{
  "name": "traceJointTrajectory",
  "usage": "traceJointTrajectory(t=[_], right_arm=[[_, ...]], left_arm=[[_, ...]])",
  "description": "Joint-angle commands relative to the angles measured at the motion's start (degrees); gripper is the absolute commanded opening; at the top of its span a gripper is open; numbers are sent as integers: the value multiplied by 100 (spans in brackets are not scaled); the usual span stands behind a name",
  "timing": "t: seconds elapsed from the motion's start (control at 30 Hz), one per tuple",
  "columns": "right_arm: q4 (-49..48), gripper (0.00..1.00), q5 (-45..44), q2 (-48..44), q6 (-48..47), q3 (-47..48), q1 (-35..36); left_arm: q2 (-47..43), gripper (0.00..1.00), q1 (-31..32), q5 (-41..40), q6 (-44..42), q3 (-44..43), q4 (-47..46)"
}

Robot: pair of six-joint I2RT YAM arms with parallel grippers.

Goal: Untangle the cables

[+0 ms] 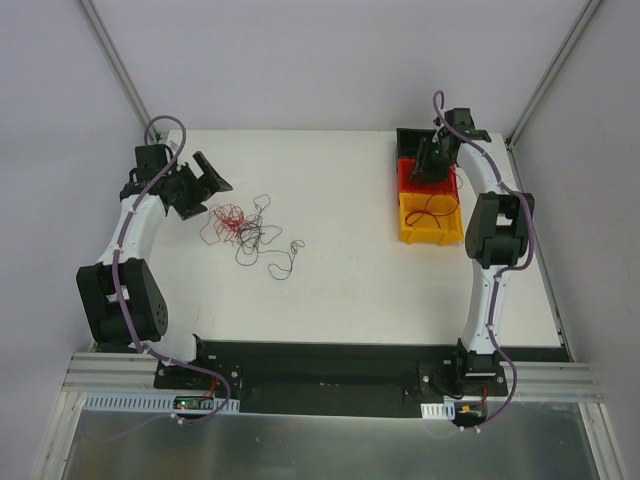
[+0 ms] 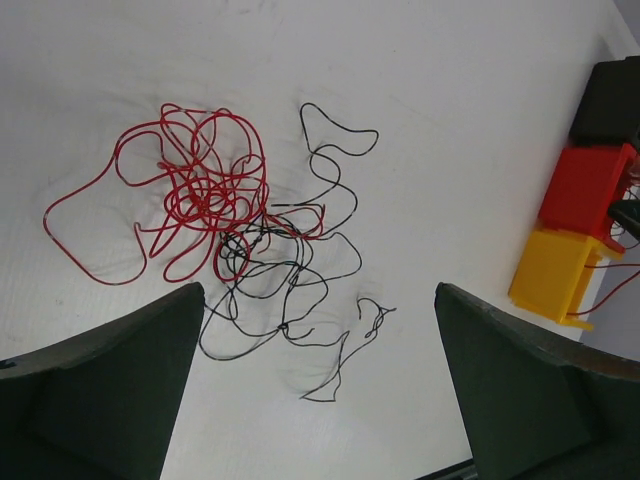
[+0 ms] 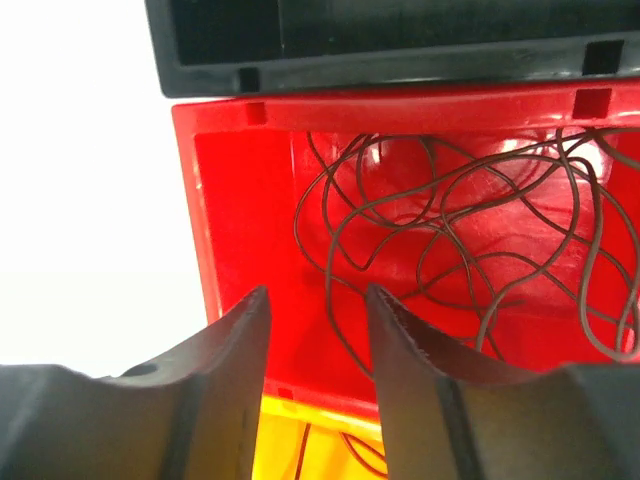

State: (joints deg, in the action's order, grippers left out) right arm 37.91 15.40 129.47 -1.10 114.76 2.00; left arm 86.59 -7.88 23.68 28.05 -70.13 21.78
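Note:
The cables lie on the white table as a loose tangle: a red cable (image 2: pixel 200 190) (image 1: pixel 228 220) knotted into a black cable (image 2: pixel 290 270) (image 1: pixel 262 245). My left gripper (image 2: pixel 318 292) (image 1: pixel 205 185) hovers above and left of the tangle, open wide, with nothing between its fingers (image 2: pixel 110 385). My right gripper (image 3: pixel 318 295) (image 1: pixel 432 165) hangs over the red bin (image 3: pixel 240 200) (image 1: pixel 412 182), open and holding nothing. A dark cable (image 3: pixel 450 220) lies coiled loose inside that bin, one strand running down beside the right finger.
Three bins stand in a row at the back right: black (image 1: pixel 410 138), red, and yellow (image 1: pixel 415 232). The yellow bin (image 3: pixel 290 440) also holds a thin cable (image 1: pixel 437 208). From the left wrist the bins show at far right, the yellow one (image 2: pixel 555 270) nearest.

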Motion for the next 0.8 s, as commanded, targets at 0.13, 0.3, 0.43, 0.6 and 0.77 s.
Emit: traceJointTrajectory(t=[0.13,0.3,0.43,0.6,0.77], right_arm=[[219,71,-731,-1826,-224,-750,248],[-249,78,-1309,-2987,-320,-1526,818],[-713,80,-2416,-3655,-330,-2131,1766],[-2101,82,-2841,-3912,4,-3178,3164],[-2649,82,-1928,-3009,1022,-3241,3939]], left_arm=[[-624,92,-196,611,-9,570,-771],[-907,93,-196,997,-213,764,-930],[-731,88,-170,1524,-186,685,-939],[-1152,89,119,929,-590,790,-930],[-987,89,340,953,-617,755,-868]])
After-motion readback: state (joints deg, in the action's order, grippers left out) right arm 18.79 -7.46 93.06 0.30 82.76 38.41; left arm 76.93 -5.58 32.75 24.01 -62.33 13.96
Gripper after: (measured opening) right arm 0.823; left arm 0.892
